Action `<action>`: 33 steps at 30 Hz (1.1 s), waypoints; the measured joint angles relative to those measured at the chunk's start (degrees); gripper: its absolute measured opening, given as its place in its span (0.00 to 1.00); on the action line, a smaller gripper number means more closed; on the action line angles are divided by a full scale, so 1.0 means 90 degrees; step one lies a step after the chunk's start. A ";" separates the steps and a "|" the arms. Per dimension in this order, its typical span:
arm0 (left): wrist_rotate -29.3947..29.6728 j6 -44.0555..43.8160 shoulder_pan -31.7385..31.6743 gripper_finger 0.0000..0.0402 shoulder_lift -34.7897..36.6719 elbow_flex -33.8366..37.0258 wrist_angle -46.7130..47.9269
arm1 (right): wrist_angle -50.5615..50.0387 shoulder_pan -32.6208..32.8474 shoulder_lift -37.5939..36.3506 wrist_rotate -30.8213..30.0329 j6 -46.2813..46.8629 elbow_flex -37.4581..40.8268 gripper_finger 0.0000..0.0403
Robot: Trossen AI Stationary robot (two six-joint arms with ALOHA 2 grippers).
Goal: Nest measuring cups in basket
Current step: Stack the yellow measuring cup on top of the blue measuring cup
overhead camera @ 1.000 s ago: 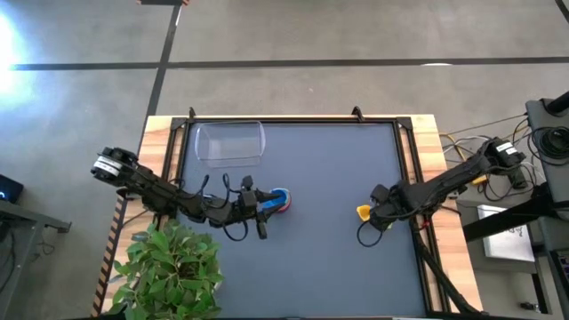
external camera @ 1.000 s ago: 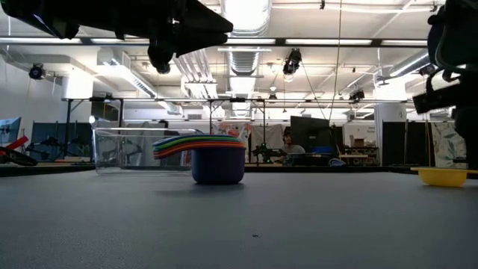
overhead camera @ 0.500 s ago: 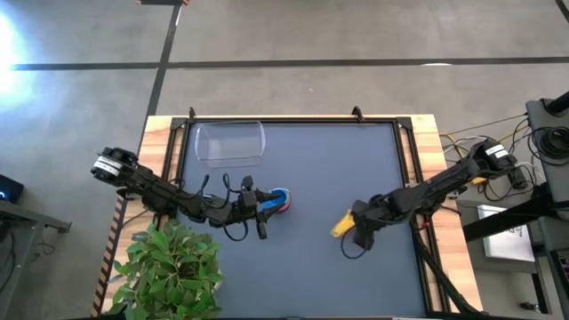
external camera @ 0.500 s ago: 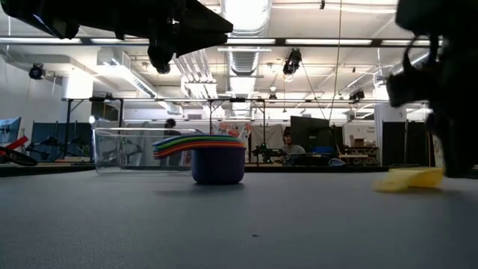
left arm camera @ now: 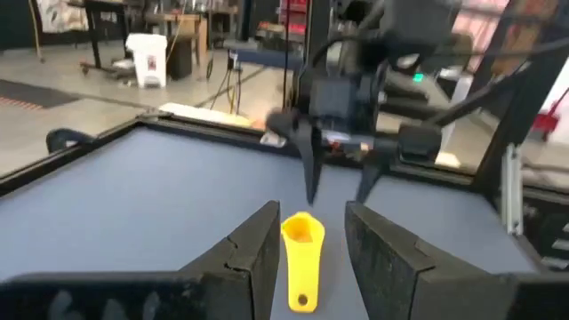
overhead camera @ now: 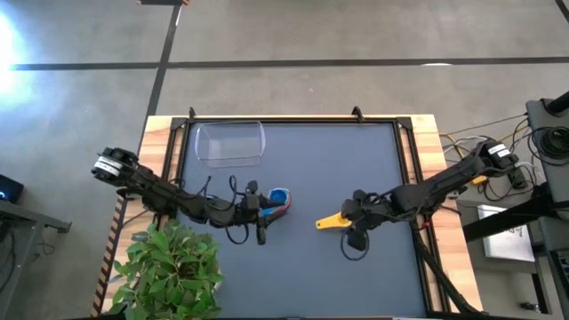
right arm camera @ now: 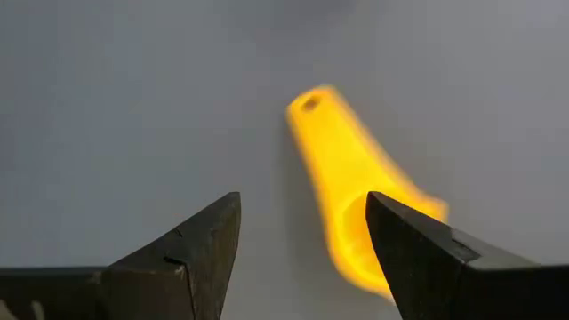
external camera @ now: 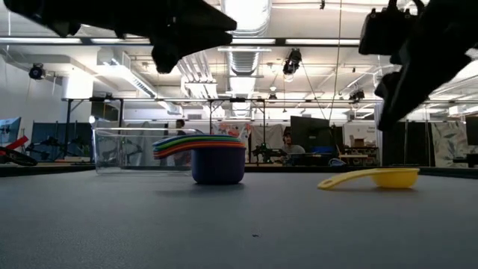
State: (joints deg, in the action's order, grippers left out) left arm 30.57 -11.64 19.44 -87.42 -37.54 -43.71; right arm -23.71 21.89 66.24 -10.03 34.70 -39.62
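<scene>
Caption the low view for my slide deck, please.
Yellow measuring cup lies on the table below the open right gripper; nested cups stand before the basket.

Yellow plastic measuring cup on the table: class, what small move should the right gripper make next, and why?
Probably rise and back away from the yellow plastic measuring cup, to make room for the left gripper. The right gripper hangs open above it, and the cup lies loose on the table, apart from the nested stack of cups.

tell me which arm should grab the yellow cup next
Left. The right gripper hangs open just above the yellow cup, which lies alone on the table. The left gripper sits over the nested stack, nearer the basket.
</scene>
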 joint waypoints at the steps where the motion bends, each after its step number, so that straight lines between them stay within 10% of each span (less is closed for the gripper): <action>1: 0.0006 -0.0009 0.0009 0.28 -0.0048 -0.0133 0.0227 | 0.0011 0.0045 -0.0063 -0.0285 -0.0083 0.0035 0.57; 18: -0.0035 -0.0098 -0.0190 0.28 -0.2843 -0.4520 0.5723 | 0.0018 0.0621 -0.1418 -0.2560 0.0128 0.1073 0.57; 33: -0.1421 0.0059 -0.0769 0.64 -0.4047 -0.6079 0.6309 | 0.0048 0.0638 -0.1650 -0.3525 0.0310 0.1341 0.57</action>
State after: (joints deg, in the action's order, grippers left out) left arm 17.77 -11.10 12.51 -123.84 -92.25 13.07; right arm -23.28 27.64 51.39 -41.75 37.48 -27.55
